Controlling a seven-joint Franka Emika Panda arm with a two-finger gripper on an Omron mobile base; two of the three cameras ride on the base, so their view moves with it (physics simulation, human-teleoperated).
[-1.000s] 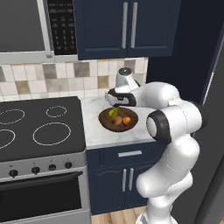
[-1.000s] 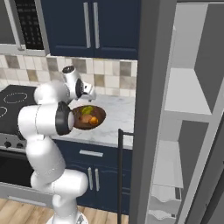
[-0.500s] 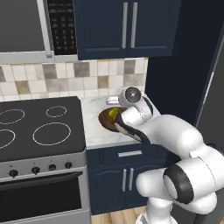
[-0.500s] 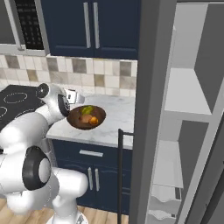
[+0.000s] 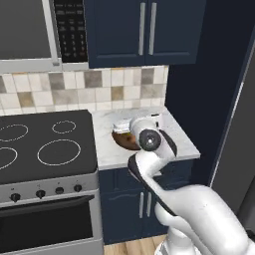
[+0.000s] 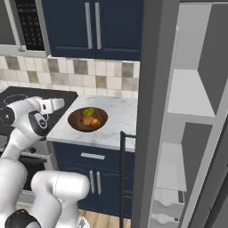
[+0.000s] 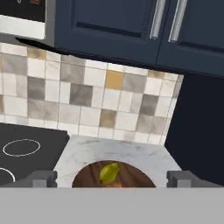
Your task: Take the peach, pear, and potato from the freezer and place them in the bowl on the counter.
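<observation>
The dark wooden bowl (image 6: 75,124) sits on the marble counter (image 6: 120,116). In it lie the yellow-green pear (image 6: 89,111), the orange peach (image 6: 95,123) and the brown potato (image 6: 85,120). My gripper (image 6: 62,103) hovers just in front of the bowl, level with its rim, open and holding nothing. In the hand view the fingertips (image 7: 43,176) stand wide apart over the bowl (image 7: 131,173), where the pear (image 7: 109,171) shows. From the left base view my arm covers most of the bowl (image 5: 121,141). The freezer (image 6: 191,93) stands open at the right.
A black cooktop (image 5: 45,144) adjoins the counter on the left, with the oven front below it. Navy wall cabinets (image 6: 93,26) and a microwave (image 5: 30,30) hang above. The freezer's dark handle (image 6: 122,178) rises in front of the lower cabinets.
My arm has swung down and back from above the bowl; the hand now sits in front of the bowl. The fruits in the bowl have not moved.
</observation>
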